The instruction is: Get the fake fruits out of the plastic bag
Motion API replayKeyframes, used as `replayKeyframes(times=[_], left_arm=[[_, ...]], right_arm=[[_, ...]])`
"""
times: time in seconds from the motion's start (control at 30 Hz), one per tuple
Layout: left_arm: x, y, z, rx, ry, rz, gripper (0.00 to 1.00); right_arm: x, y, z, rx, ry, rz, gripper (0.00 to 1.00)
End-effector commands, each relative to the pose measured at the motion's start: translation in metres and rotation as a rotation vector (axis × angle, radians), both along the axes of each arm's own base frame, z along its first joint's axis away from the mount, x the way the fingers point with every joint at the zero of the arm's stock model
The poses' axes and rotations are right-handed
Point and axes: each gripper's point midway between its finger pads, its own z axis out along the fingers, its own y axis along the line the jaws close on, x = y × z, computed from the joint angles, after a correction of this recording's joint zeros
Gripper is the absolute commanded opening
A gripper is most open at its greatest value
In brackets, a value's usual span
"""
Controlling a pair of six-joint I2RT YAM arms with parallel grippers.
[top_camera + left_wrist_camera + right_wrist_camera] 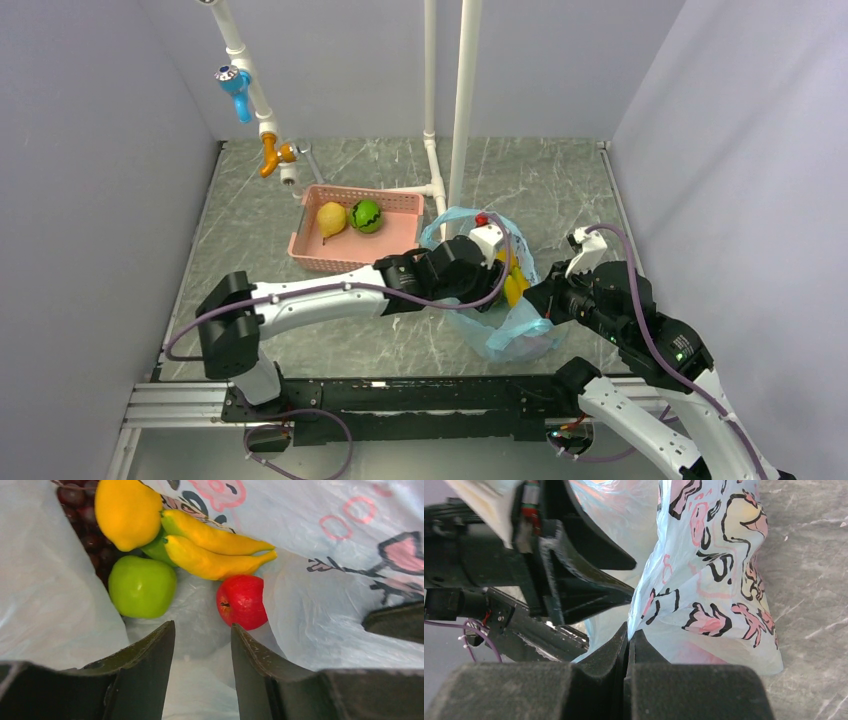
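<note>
The light-blue plastic bag (505,335) with pink cartoon print lies between the arms. My left gripper (202,625) is open and empty inside the bag's mouth (492,268). Just ahead of its fingertips lie a red apple (242,601), a green apple (141,586), yellow bananas (215,550), a yellow-orange fruit (127,510) and dark grapes (82,517). The red apple sits right at the tip of the right-hand finger. My right gripper (629,632) is shut on the bag's edge (714,580) and holds it up. A yellow pear (331,218) and a striped watermelon (366,215) lie in the pink basket (400,203).
The pink basket stands left of the bag at mid-table. White pipes (464,100) rise behind the bag, and a tap fixture (270,150) hangs at back left. Grey walls close in both sides. The left arm's fingers (589,555) show close by in the right wrist view.
</note>
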Motion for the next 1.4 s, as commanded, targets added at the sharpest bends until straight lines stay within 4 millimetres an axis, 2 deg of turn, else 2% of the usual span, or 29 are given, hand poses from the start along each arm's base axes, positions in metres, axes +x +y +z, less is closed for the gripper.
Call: replayKeyframes(times=[0.0, 0.1, 0.2, 0.4, 0.57, 0.63, 0.93, 1.0, 1.37], left_arm=[[-0.005, -0.021, 0.0, -0.02, 0.023, -0.094, 0.51], [-0.009, -0.036, -0.017, -0.021, 0.077, -0.154, 0.52], [-0.012, -0.045, -0.035, 0.002, 0.128, -0.182, 0.49], [-0.022, -0.06, -0.049, -0.044, 0.189, -0.225, 0.43], [-0.034, -0.064, -0.066, -0.062, 0.198, -0.253, 0.41], [-0.037, -0.069, -0.066, -0.078, 0.184, -0.271, 0.44], [-0.053, -0.082, -0.073, -0.059, 0.163, -0.323, 0.75], [-0.055, -0.085, -0.076, -0.054, 0.161, -0.324, 0.78], [-0.045, -0.094, -0.12, 0.056, 0.151, -0.265, 0.79]], right_arm=[[0.004, 0.005, 0.013, 0.03, -0.045, 0.011, 0.0], [0.004, 0.004, 0.015, 0.03, -0.046, 0.009, 0.0], [0.003, 0.003, 0.016, 0.028, -0.043, 0.007, 0.0], [0.002, 0.0, 0.015, 0.026, -0.046, -0.004, 0.0], [0.001, -0.002, 0.013, 0.016, -0.039, -0.009, 0.0], [0.0, -0.003, 0.012, 0.015, -0.037, -0.011, 0.0], [-0.003, -0.007, 0.013, 0.013, -0.03, -0.021, 0.0], [-0.005, -0.008, 0.013, 0.015, -0.024, -0.023, 0.0], [-0.014, -0.013, 0.011, 0.023, -0.011, -0.03, 0.0]])
